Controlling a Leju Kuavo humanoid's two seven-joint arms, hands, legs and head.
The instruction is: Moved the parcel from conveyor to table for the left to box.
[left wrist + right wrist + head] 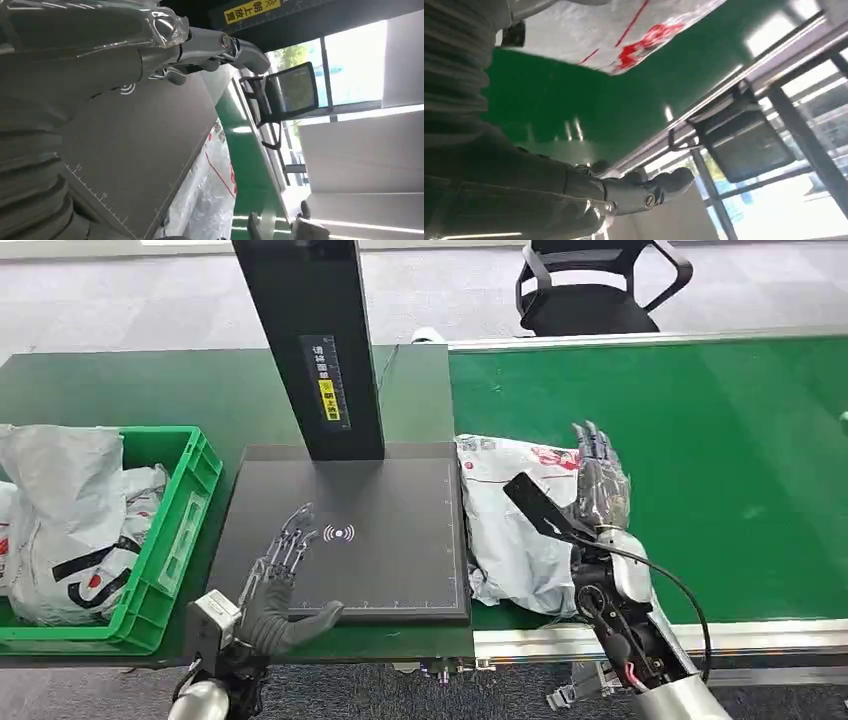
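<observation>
grey plastic parcel lies on the green conveyor, its edge touching the black scale plate; right hand, fingers spread, moves over its far side, so sweep flat and low; left hand waits with fingers apart

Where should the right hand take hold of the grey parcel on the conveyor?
Judging from its pose, take the grey parcel at its right edge, where the right hand is moving. It lies flat and slack on the green conveyor, its left edge against the black scanner plate, so coming from the belt side looks easiest.
</observation>
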